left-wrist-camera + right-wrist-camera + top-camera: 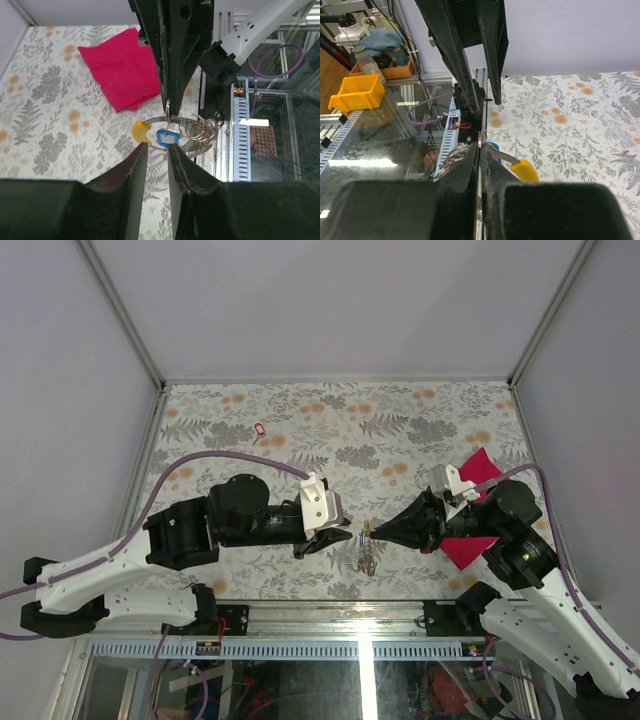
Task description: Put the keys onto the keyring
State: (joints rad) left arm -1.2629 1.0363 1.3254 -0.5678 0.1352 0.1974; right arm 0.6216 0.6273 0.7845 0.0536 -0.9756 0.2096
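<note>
Silvery metal shows between the two hands near the front edge of the floral-patterned table (400, 430): the keyring (368, 550), a cluster of thin loops, hangs there just below the right hand's (373, 533) tips. The right hand is pressed fully closed, its two black fingers pinching a thin edge of the ring. Its own wrist view shows that edge caught in the seam between the pads.

From the left wrist camera, the small linked loops of the ring bunch to the right of the pinch. A yellow key (140, 131) and a blue-headed key (166, 137) sit just beneath it, close against the ring's larger curve. Whether either key is threaded onto the ring cannot be told from these views.

The left hand (157, 146) faces the right one from the opposite side, its tips just short of the blue head. Its fingers stand slightly apart with a narrow gap between them, and nothing is gripped in that gap.

A red key (260, 429) lies alone on the table, well apart from both hands, toward the far left. A magenta cloth (122, 75) lies crumpled on the right side of the table, partly under the right arm.
</note>
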